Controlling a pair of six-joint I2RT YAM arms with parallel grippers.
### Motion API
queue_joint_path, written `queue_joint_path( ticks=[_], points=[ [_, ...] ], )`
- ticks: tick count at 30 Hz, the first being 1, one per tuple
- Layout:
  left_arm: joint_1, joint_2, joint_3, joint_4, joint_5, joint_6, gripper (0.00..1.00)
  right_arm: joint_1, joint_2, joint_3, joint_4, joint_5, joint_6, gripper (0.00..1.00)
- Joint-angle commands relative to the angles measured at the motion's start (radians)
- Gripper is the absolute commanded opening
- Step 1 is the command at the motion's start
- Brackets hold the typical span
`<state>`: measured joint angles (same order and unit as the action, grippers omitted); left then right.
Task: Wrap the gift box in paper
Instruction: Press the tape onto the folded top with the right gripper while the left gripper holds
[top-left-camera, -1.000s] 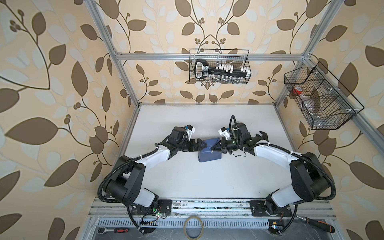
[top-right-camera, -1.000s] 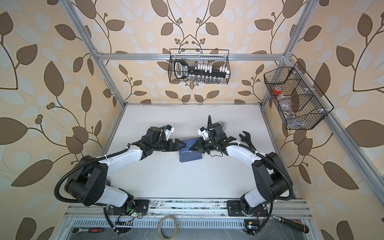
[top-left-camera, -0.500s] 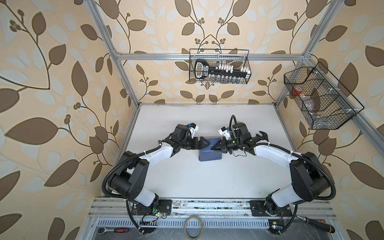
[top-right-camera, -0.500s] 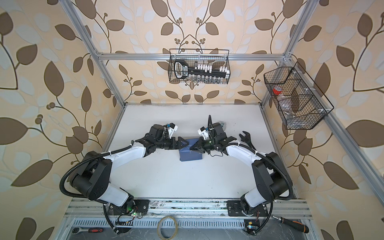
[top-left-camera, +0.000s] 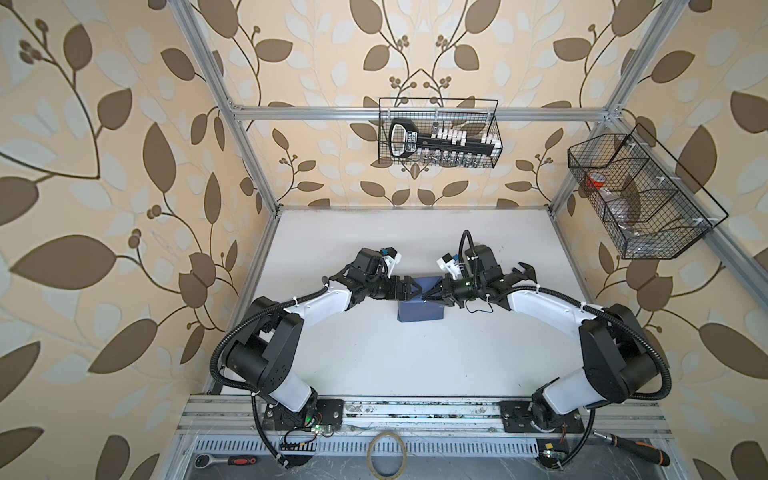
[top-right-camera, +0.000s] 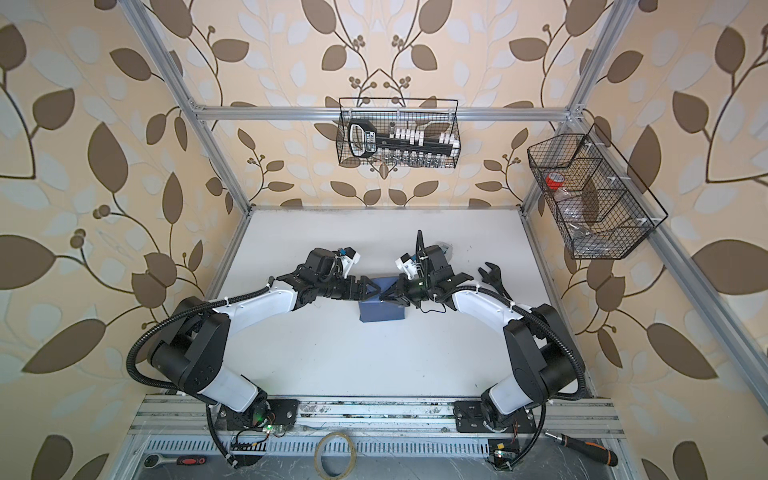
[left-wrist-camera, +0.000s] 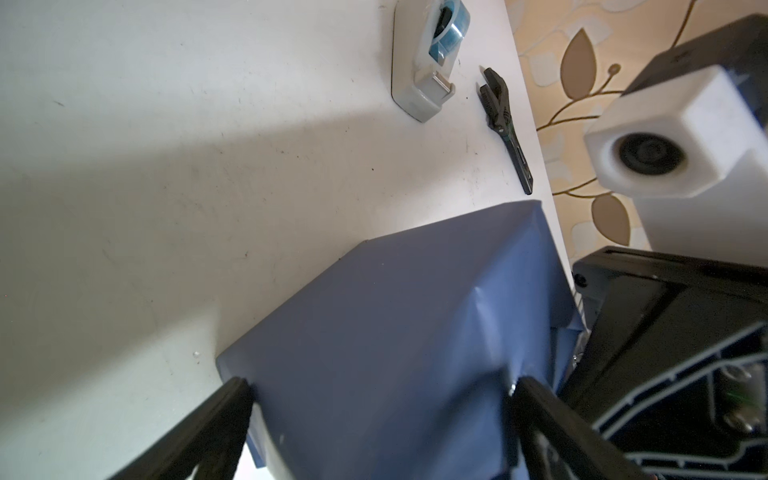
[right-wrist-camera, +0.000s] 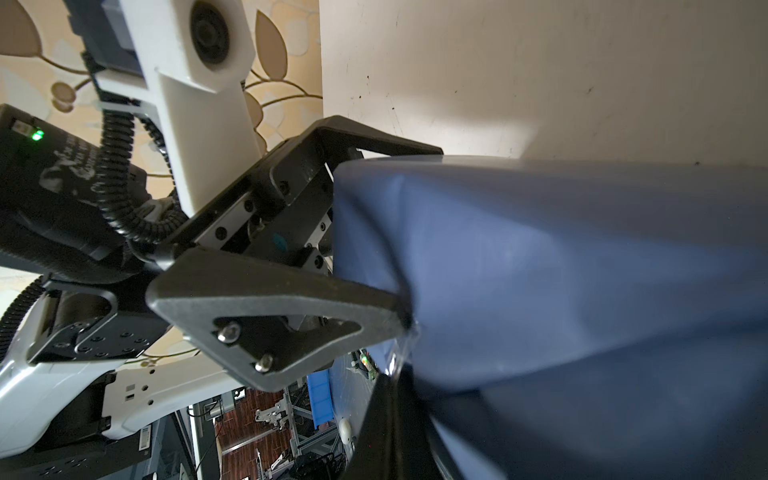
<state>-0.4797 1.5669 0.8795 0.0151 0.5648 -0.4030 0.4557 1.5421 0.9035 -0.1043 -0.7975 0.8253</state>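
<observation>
Bright, edge-bowed top views; dim wrist views, blurry paper (right-wrist-camera: 582, 257).

No legible text, label, brand or number.

The counter (top-left-camera: 415, 365) is lying open along its near half; mid-counter, the left gripper (left-wrist-camera: 380, 388), fingers (left-wrist-camera: 224, 415) spread around the paper (top-left-camera: 419, 311), and the closed right gripper (top-left-camera: 432, 292) are blocking passage; a tape dispenser (left-wrist-camera: 419, 62) and wrench (left-wrist-camera: 505, 129) are sitting beside the right edge.
</observation>
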Motion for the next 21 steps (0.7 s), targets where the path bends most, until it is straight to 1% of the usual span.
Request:
queue_joint_path(
  ticks=[1,7,14,21],
  points=[
    [-0.025,0.032,0.018,-0.074,-0.041,0.069,0.98,0.004,0.050,-0.036,-0.092,0.080,-0.010,0.00],
    [-0.030,0.022,0.008,-0.135,-0.098,0.108,0.97,0.006,0.034,-0.024,-0.103,0.083,-0.005,0.00],
    [-0.031,0.010,0.006,-0.194,-0.168,0.146,0.96,0.011,0.010,-0.007,-0.121,0.090,0.005,0.12],
    [-0.032,0.016,0.006,-0.199,-0.184,0.154,0.96,0.022,-0.009,0.008,-0.152,0.105,0.015,0.25]
  ],
)
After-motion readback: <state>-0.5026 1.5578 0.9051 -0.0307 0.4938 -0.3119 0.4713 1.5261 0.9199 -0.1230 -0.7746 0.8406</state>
